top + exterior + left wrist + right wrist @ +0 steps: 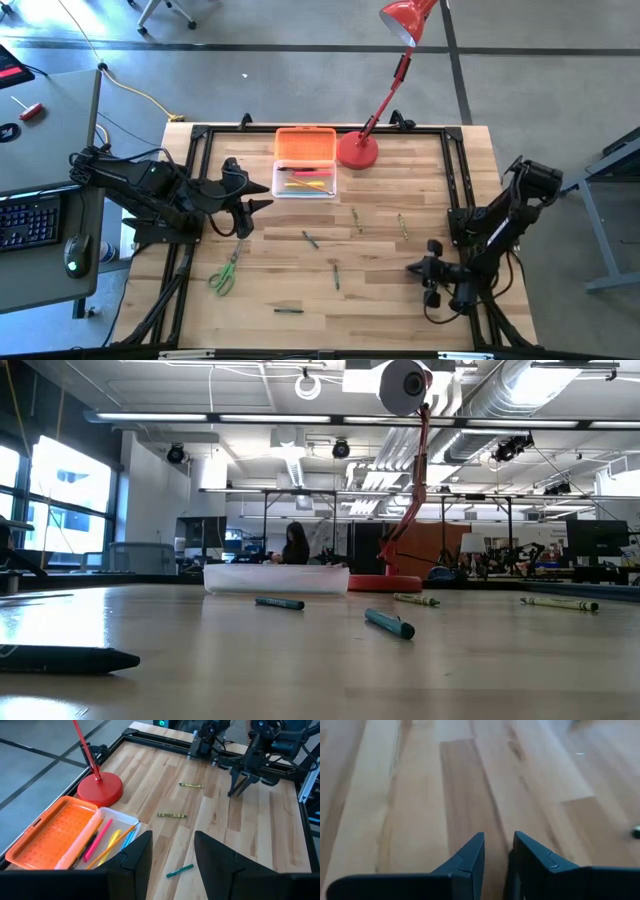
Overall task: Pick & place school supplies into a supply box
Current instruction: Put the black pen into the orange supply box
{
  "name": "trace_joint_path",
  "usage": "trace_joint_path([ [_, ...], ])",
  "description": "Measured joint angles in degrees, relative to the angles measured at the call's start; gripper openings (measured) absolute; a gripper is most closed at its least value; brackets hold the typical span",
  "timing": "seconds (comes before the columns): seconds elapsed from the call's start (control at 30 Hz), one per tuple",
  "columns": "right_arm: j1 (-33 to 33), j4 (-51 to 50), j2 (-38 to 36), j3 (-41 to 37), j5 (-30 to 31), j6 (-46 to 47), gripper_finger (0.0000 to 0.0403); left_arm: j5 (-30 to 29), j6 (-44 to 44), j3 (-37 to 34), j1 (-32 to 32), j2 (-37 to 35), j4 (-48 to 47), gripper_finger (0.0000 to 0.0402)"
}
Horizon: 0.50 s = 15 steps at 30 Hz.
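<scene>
The supply box (305,163) lies open at the table's far middle, its orange lid (52,835) folded back. Pink, yellow and orange pens (107,844) lie in its clear base. Several crayons lie loose on the wood: green ones (310,238) (336,272), olive ones (355,220) (403,225) and a dark one (288,310). Green-handled scissors (224,273) lie flat near the left front. My left gripper (262,197) hovers open beside the box's left end, and a green crayon (180,870) lies beyond its fingers. My right gripper (410,267) hangs slightly open over bare wood at the right front.
A red desk lamp stands with its round base (357,150) against the box's right end, its arm leaning toward the far right. A black frame (455,180) borders the table. Loose crayons lie between the two grippers. A keyboard and mouse (75,252) sit on a side desk to the left.
</scene>
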Motion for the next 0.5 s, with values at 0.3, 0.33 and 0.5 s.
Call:
trace_joint_path([
  [0.3,0.95,-1.50,-0.02,0.02,3.86,-0.90,0.0085,-0.09,-0.02,0.00,-0.01,0.00,0.15,0.0177],
  [0.33,0.95,-2.06,-0.01,0.02,3.34,-0.41,0.0085,-0.10,-0.02,0.00,0.00,0.00,0.15,0.0177],
  [0.5,0.98,-1.89,2.44,-1.10,-0.21,4.38,0.0085,-0.37,-0.02,0.00,0.00,0.00,0.15,0.0177],
])
